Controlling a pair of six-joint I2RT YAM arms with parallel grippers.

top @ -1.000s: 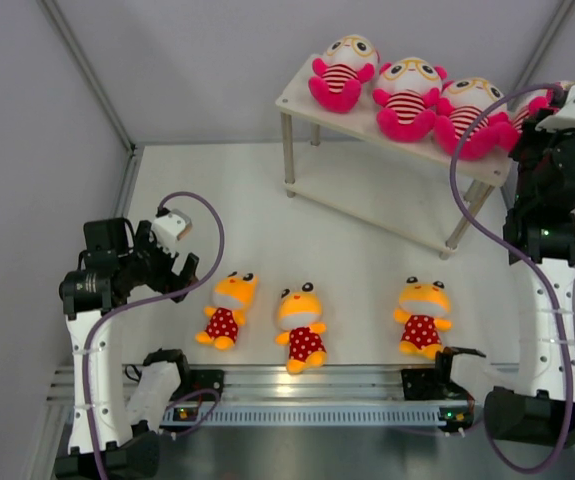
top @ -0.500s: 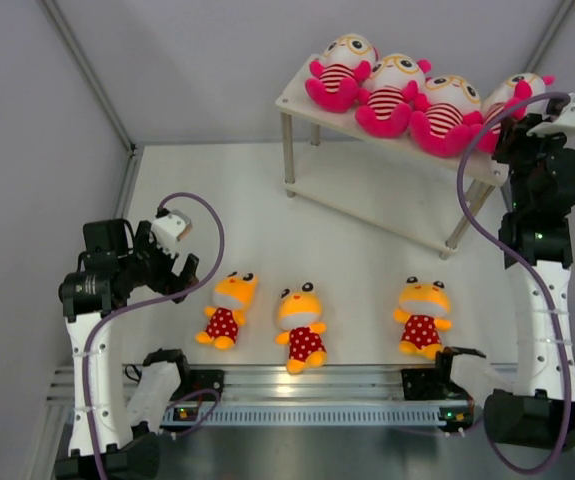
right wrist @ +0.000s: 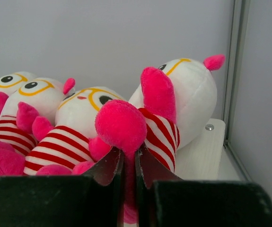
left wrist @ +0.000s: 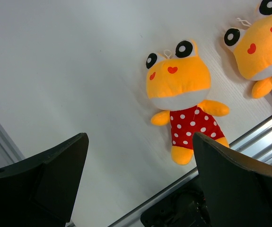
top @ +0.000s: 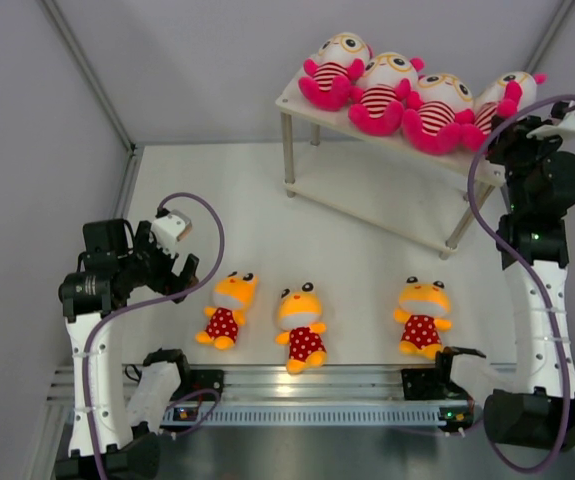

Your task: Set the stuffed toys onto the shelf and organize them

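Top external view puts the shelf [top: 289, 98] at the far right of the table [top: 367, 270]. Its upper board carries all four pink toys [top: 382, 85] in a tight row, each pressed against its neighbour, while the three yellow toys [top: 302, 320] lie face up on the table near the arm bases. The main risk, as I judge it, sits at the right end of that row. The rightmost pink toy [top: 497, 97] leans tilted close to the end of the board, so pulling away before letting go could drag it over the edge. Pushing further left could squeeze the row and tip the far-left toy off the other end. With the top board this crowded, the yellow ones probably need the lower tier, where a reaching arm might knock the thin legs. The right gripper [right wrist: 128, 161] has its jaws pinched together on a pink limb of that rightmost toy, as the right wrist view shows. The left gripper [left wrist: 140, 142] hangs above the table with jaws spread wide, holding nothing, just beside the nearest yellow toy [left wrist: 183, 90].
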